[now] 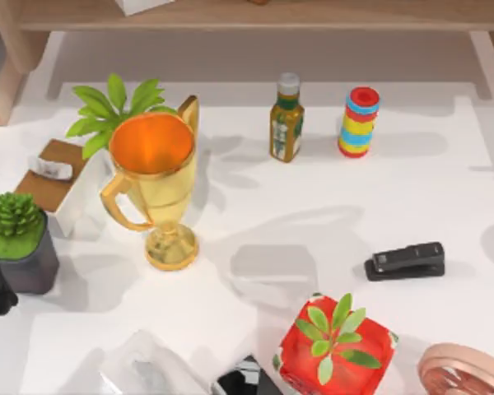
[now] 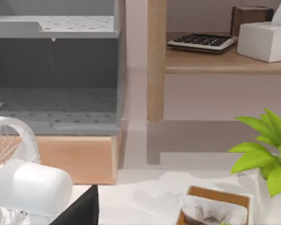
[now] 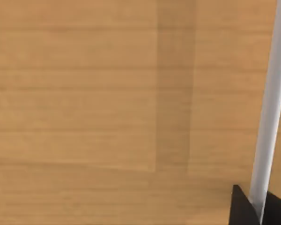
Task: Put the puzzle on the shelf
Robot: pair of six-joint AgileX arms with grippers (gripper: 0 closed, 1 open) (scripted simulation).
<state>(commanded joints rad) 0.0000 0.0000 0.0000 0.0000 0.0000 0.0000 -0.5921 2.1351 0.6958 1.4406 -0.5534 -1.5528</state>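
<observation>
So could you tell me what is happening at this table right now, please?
No gripper is handling anything on the table in the top view. The gold trophy, sauce bottle, ring stack and black stapler all stand free. The right wrist view looks down at a light-brown wooden floor, away from the shelf along the table's far edge. The left wrist view faces the shelf's side support, with a calculator on the board. I cannot see the puzzle, so whether it is placed cannot be told.
</observation>
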